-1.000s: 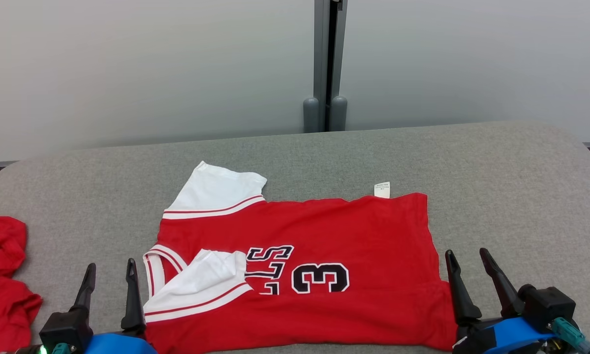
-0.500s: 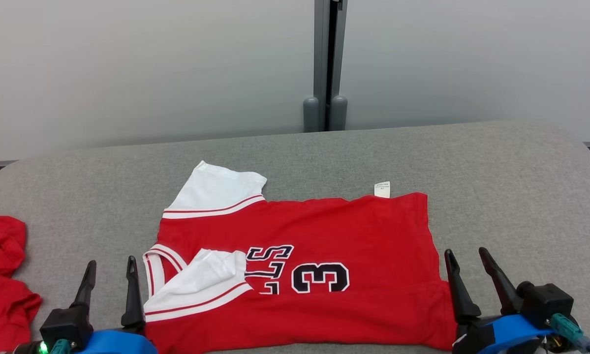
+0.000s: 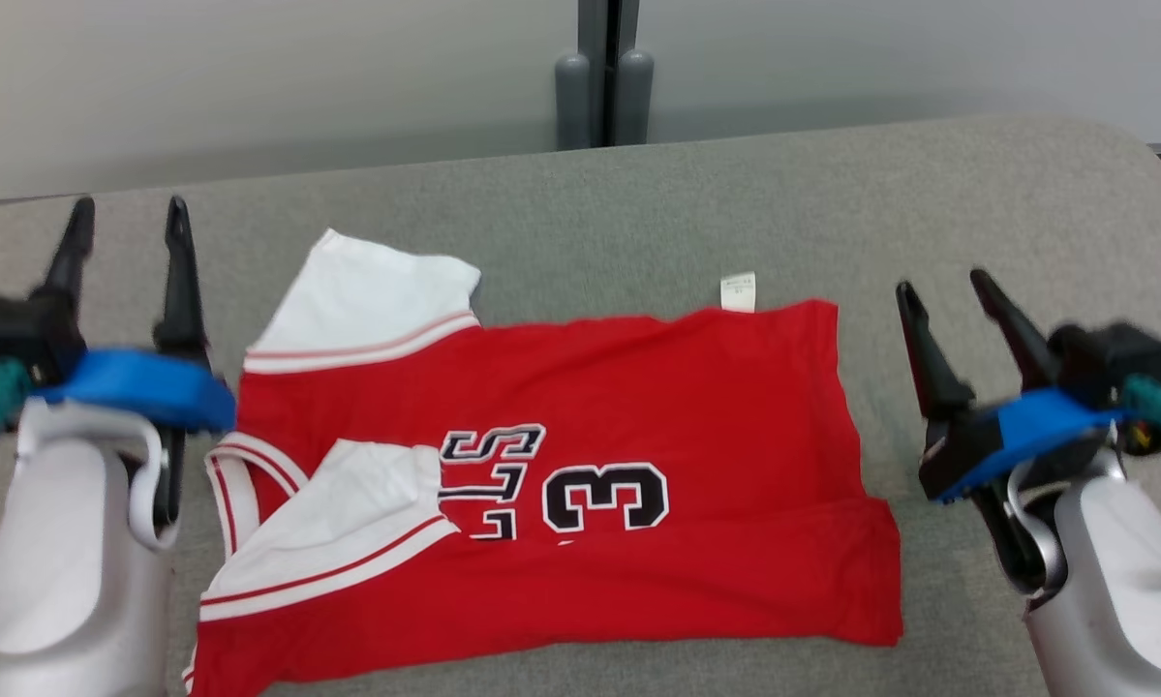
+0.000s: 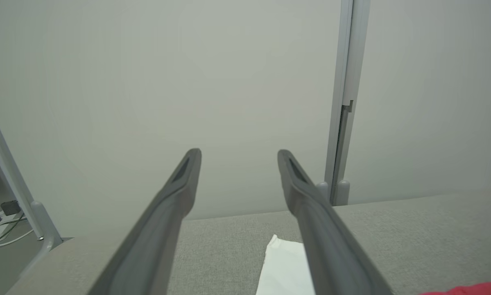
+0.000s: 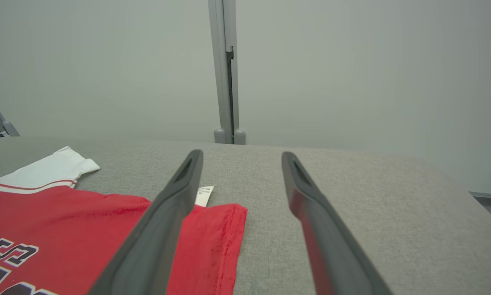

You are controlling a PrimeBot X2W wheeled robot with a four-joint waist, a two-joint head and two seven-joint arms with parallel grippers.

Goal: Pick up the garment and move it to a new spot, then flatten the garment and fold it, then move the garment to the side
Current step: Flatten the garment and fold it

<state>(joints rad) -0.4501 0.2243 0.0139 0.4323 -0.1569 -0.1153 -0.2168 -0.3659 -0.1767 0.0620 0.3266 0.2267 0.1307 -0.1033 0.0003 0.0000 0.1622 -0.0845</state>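
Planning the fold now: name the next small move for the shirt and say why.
Probably lower the left end effector onto the far white sleeve and fold it over the red shirt. That sleeve sticks out, the near sleeve already lies folded in, and this open end effector stands nearest it.

A red jersey (image 3: 638, 407) lies flat on the grey worktop (image 3: 832, 194), one white sleeve folded over its chest. My left tool (image 3: 128, 205) hangs open beside the collar end. My right tool (image 3: 941, 283) hangs open beside the hem.
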